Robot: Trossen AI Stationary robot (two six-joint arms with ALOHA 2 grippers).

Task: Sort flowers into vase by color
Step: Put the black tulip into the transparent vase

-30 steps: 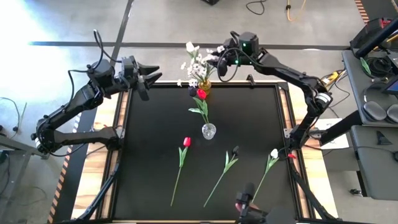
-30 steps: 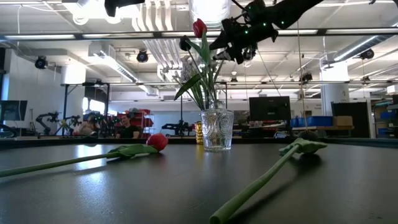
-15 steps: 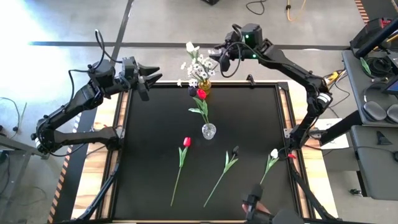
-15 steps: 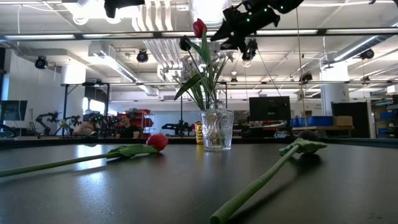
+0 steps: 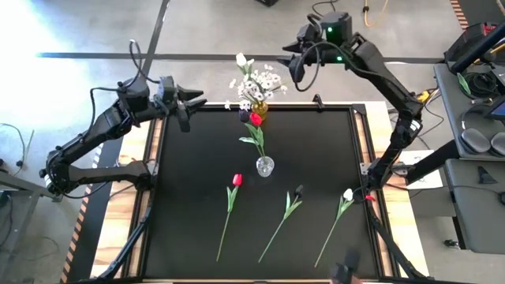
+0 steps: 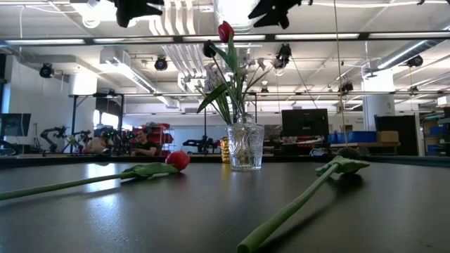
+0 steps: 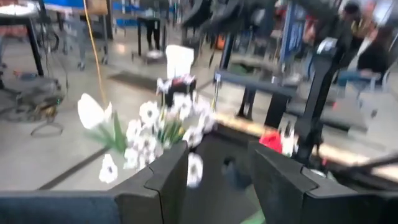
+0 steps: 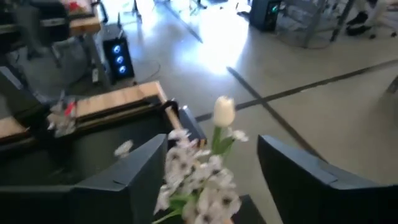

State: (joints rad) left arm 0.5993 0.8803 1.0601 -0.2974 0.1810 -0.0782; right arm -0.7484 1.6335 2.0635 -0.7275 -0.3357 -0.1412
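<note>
Since a second ago your right gripper (image 5: 293, 57) has lifted away from the bouquet and now sits beyond the table's far edge at about 1 o'clock from the glass vase (image 5: 265, 166), fingers spread and empty; the left gripper (image 5: 192, 101) has barely shifted, fingers parted and holding nothing, over the far-left corner of the black table (image 5: 189, 189) at roughly 10 o'clock from the vase.

Nearest you, three flowers lie flat in a row: a red tulip (image 5: 236, 180) at 7 o'clock of the vase, a dark tulip (image 5: 298, 190) at 5 o'clock, and a white tulip (image 5: 348, 194) at 4 o'clock, stems running toward the near edge; in the low view the red tulip (image 6: 177, 160) rests just left of the vase (image 6: 245, 147).

At mid-table the glass vase stands upright with a red tulip (image 5: 256, 119) and a dark tulip (image 5: 244, 115) in it, their heads leaning toward 12 o'clock.

Farther off, at the far edge, a white tulip (image 5: 241, 60) and a spray of small white blossoms (image 5: 256, 84) stand in a yellowish vase (image 5: 259, 109); both wrist views look onto this white bunch (image 8: 199, 186).
</note>
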